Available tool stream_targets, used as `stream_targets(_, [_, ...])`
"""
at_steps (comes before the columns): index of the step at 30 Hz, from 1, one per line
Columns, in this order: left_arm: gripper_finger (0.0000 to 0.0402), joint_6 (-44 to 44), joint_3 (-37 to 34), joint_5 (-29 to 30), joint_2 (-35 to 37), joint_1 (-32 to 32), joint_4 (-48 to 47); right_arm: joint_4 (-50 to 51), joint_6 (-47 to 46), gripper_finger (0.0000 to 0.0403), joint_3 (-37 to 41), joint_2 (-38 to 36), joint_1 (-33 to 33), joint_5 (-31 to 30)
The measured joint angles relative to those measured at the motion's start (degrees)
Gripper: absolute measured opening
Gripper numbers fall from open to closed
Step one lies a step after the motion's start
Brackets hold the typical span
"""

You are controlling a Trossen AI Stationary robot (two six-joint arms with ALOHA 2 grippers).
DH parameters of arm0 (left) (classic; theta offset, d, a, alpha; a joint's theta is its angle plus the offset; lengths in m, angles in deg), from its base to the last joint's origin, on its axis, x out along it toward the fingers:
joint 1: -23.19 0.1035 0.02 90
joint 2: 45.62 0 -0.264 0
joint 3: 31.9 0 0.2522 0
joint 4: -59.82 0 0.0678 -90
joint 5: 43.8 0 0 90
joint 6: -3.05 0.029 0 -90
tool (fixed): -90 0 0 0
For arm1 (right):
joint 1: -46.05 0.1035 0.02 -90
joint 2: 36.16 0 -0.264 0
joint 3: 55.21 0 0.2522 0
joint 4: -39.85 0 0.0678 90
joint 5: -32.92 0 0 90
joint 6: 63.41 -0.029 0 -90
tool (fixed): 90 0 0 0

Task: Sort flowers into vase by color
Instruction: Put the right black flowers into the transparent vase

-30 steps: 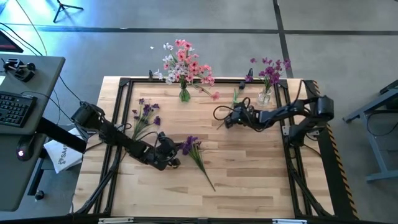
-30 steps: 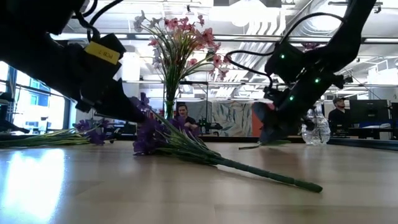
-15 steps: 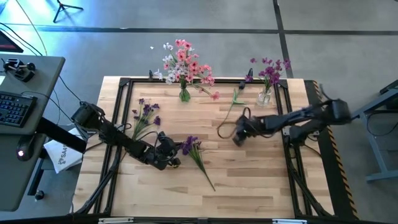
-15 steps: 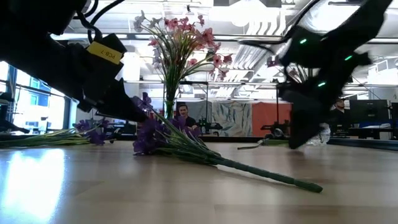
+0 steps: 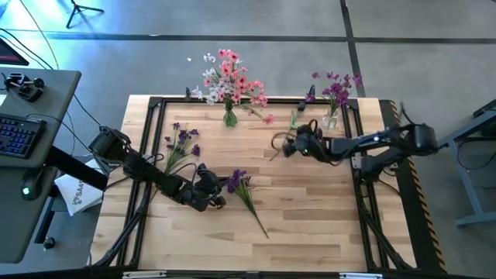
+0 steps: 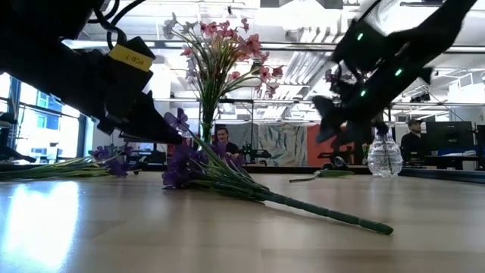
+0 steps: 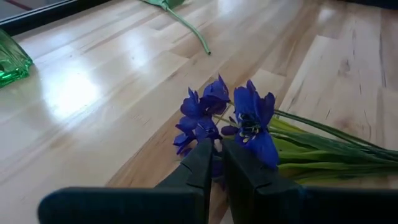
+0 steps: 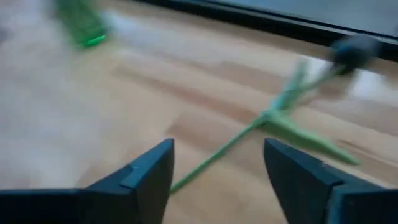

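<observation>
A bunch of purple flowers (image 5: 240,184) lies mid-table, its stem end (image 6: 375,224) on the wood. My left gripper (image 5: 218,188) is shut at its blossom end. My right gripper (image 8: 214,168) hovers open above a green sprig (image 8: 217,152) with a dark bloom that lies flat near the far right, touching nothing. A green vase (image 5: 230,118) holds pink and white flowers. A clear vase (image 5: 331,121) holds purple ones. More purple sprigs (image 5: 181,144) lie at the left. My left gripper pinches the purple bunch between its two fingertips (image 7: 205,158), just under the blossoms (image 7: 214,169). The fingers come slanting down from the table's left. The fingers hide the exact spot. The bunch's stems trail away on the table.
A pink sprig (image 5: 266,118) hangs out of the green vase. A black frame (image 5: 155,102) borders the table. A desk with a keyboard (image 5: 15,132) stands beyond the left edge. Bare wood (image 5: 310,225) lies at the near right.
My right gripper has swung toward the near edge and back again, and has risen clear of the table above the green sprig, which stays lying where it was.
</observation>
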Motion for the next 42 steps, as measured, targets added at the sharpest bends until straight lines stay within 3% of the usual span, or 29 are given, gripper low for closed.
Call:
stream_targets(4, [0.0023, 0.02, 0.0, 0.0, 0.0, 0.0, -0.1, -5.35, -2.02, 0.0272, -0.02, 6.22, -5.98, -1.81])
stream_targets(8, [0.0023, 0.02, 0.0, 0.0, 0.0, 0.0, -0.13, -5.45, -2.31, 0.0268, -2.24, 11.72, -9.93, -0.39])
stream_targets(16, [0.0023, -0.13, 0.0, -0.02, 0.0, 0.0, -0.1, -3.95, -0.65, 0.0208, -10.33, 21.49, -14.01, 3.64])
stream_targets(21, [0.0023, -0.13, 0.0, -0.26, 0.0, 0.0, -0.06, -3.29, 4.86, 0.0143, -12.87, 24.14, -13.48, 5.14])
stream_targets(27, [0.0023, -0.13, 0.0, -0.55, 0.0, 0.0, 0.26, -1.06, 10.03, 0.0023, -12.91, 23.4, -9.16, 5.65])
stream_targets(33, [0.0023, -0.11, 0.0, -1.52, 0.0, -0.04, 1.03, 2.37, 9.58, 0.0019, -10.27, 17.3, 0.8, 7.7])
stream_targets(38, [0.0023, -0.01, 0.0, -1.62, -0.02, -0.34, 1.75, -10.03, 11.04, 0.0005, -1.42, 6.51, 13.13, 3.71])
stream_targets(42, [0.0023, 4.26, -0.02, -3.11, -0.02, -1.34, 7.65, -34.98, 12.45, 0.0005, 9.43, 1.33, 22.57, 0.4])
